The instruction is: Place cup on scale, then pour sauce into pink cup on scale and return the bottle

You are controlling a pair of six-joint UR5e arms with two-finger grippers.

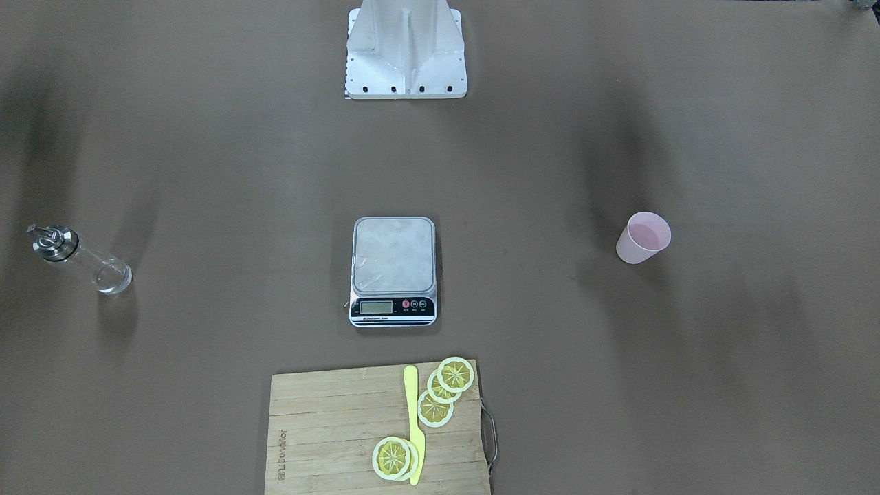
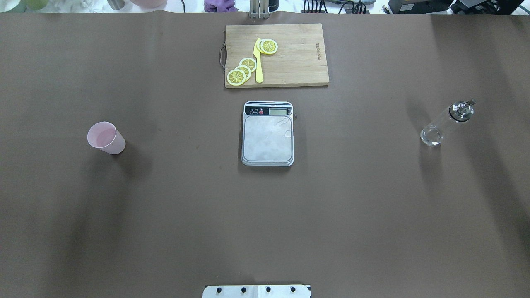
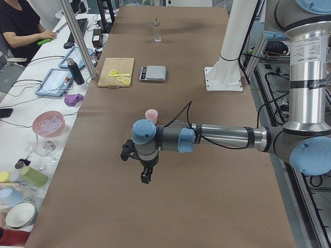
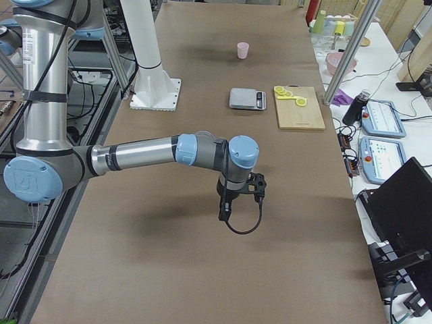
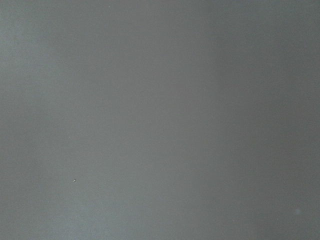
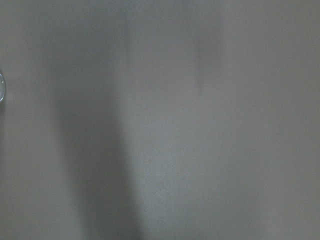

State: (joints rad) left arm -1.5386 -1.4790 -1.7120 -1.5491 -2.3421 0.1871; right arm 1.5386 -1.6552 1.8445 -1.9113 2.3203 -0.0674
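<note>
Flat silver digital kitchen scale point(image 2: 268, 138) sits centre, platform bare. Small pale pink plastic cup point(image 2: 105, 138) stands well off at its nine o'clock, on the left arm's side. Clear glass bottle with metal spout point(image 2: 445, 124) stands at three, on the right arm's side, so one pick each, I'd say. Left fingers point(image 3: 146, 177) and right fingers point(image 4: 223, 212) hang over bare brown bench point(image 2: 265, 227); how far open they are, I can't tell. Wooden chopping board point(image 2: 285, 54) near twelve is the only crowding.

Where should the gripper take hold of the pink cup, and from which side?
Probably across its side wall below the rim, coming level from the robot's left: the cup stands upright, mouth up, tapering downward, nothing close beside it.
</note>
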